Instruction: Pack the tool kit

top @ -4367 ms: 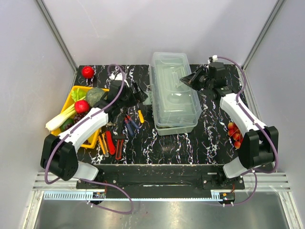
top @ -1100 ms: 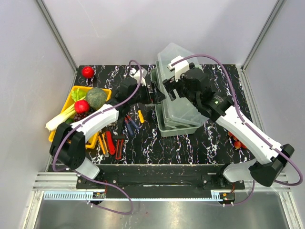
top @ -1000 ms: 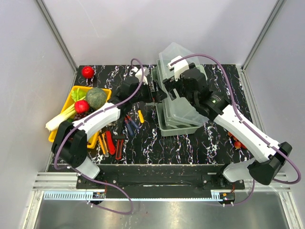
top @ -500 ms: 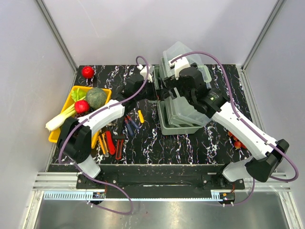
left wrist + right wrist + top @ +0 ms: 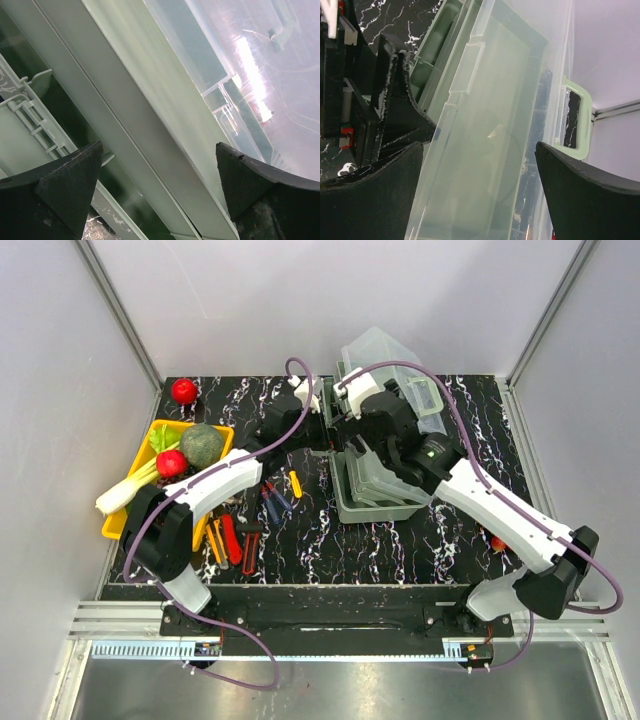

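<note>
A yellow tray [image 5: 143, 452] on the black marbled table [image 5: 380, 540] holds a dark green round vegetable [image 5: 203, 443], a red fruit [image 5: 171, 462] just beside it, and a pale leek [image 5: 122, 490] jutting over its left rim. A red ball [image 5: 183, 390] lies just beyond the tray's far end, and a small red piece [image 5: 497, 542] lies well off to the tray's right.

A black counter [image 5: 330, 545] veined with white, like marble, fills the middle of the overhead view. Plain pale grey panels close it in on three sides: a back wall [image 5: 320, 300], a left wall [image 5: 50, 440] and a right wall [image 5: 600, 440]. Slim aluminium posts [image 5: 120, 315] run along the two rear corners. Along the counter's near edge lies a black bar [image 5: 320, 605], then a ribbed silver rail [image 5: 320, 628], then a brushed metal sheet [image 5: 320, 685] with a dull sheen. The light is soft and even, with faint shadows.
</note>
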You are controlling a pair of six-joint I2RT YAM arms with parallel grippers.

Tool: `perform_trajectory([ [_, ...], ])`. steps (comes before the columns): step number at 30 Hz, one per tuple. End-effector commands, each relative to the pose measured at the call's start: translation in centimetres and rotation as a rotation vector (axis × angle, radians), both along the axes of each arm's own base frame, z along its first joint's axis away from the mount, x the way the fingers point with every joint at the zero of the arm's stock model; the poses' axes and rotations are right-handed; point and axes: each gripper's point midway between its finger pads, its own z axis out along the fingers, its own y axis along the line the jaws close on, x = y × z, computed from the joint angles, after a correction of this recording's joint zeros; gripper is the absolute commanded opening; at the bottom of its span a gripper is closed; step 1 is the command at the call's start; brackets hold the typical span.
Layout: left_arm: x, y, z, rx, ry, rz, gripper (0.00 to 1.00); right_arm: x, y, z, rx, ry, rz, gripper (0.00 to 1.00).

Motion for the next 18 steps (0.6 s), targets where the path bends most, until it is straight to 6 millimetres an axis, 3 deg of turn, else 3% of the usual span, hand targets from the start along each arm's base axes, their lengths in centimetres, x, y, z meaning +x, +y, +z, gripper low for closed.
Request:
perform_trajectory([
  [1, 0.8, -1.2, 5.2, -0.09, -0.136, -0.017, 0.99, 0.1, 0.1, 1.4, -0.042, -0.04, -0.029, 0.98],
  [12, 0.6, -1.7, 5.7, -0.105, -0.141, -0.047, 0.99, -5.3, -0.3, 0.0, 0.01, 0.209, 0.008, 0.93],
  [18, 0.8, -1.4, 5.5, -0.104, -0.11, -0.039, 0.99, -7.0, -0.4, 0.1, -0.106, 0.154, -0.008, 0.99],
])
